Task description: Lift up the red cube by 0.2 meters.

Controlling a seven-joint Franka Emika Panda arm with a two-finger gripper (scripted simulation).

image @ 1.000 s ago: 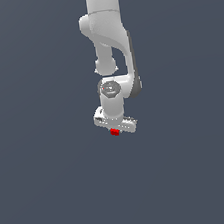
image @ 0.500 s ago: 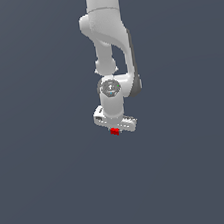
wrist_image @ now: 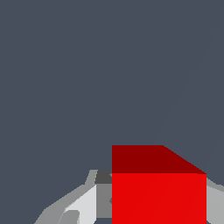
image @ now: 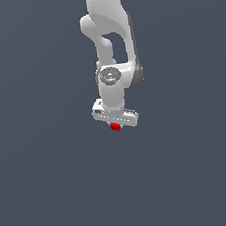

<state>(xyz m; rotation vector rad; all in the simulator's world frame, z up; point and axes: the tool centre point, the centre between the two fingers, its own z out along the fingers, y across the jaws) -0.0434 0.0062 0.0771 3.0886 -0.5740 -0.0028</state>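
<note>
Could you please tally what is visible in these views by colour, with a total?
Red: 1, the red cube, held between the fingers of the gripper.
White: 1, the robot arm with that gripper.
Total: 2.

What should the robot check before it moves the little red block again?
1. Red cube between the fingers: ok, the wrist view shows it filling the gap.
2. Gripper shut on it: ok.
3. Cube sitting straight: ok, faces look square to the fingers.
4. Cube off the floor: cannot tell, no shadow or edge shows.
5. Nothing in the way around the arm: ok in the exterior view.
</note>
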